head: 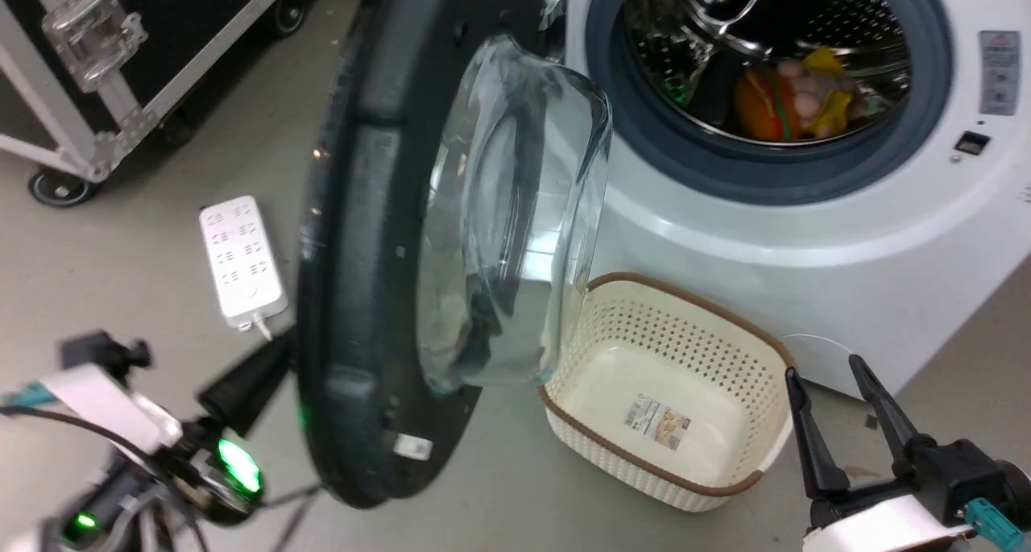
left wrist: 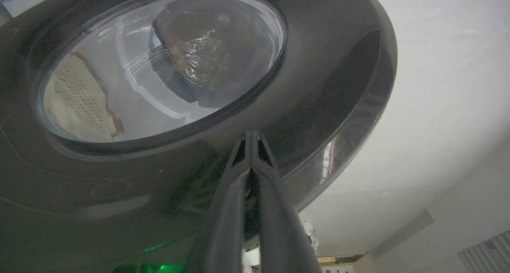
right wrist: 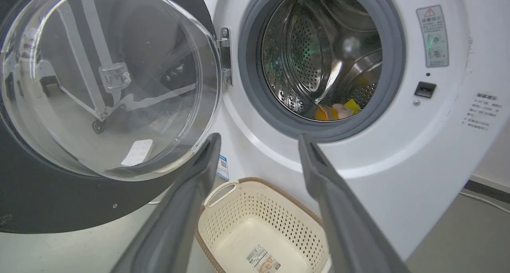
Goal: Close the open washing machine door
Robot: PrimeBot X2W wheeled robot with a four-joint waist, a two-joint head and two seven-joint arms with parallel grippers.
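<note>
Door: the washing machine door [head: 362,238] stands swung out to the left of the drum opening [right wrist: 318,57], nearly edge-on in the head view, hinge [right wrist: 225,55] on its far side, glass bowl bulging right

Left gripper: left gripper [left wrist: 251,135] has its fingers pressed together with nothing between them, tips at the glossy black rim on the door's left face, just below the window, seemingly touching

Right gripper: right gripper [head: 824,367] is spread wide and empty, near right, beside the basket [head: 757,487], well apart from the door

Step in hand: by my judgement, pushing the door rightward toward the opening

Doing it well: press on the rim, not the glass; follow the arc around the hinge so the tips do not skid on the gloss; end with a firm push so the catch meets the latch slot [right wrist: 424,89]

Watch: the basket lies under the swing path, clearance unclear; hold the right gripper out of the closing gap
</note>
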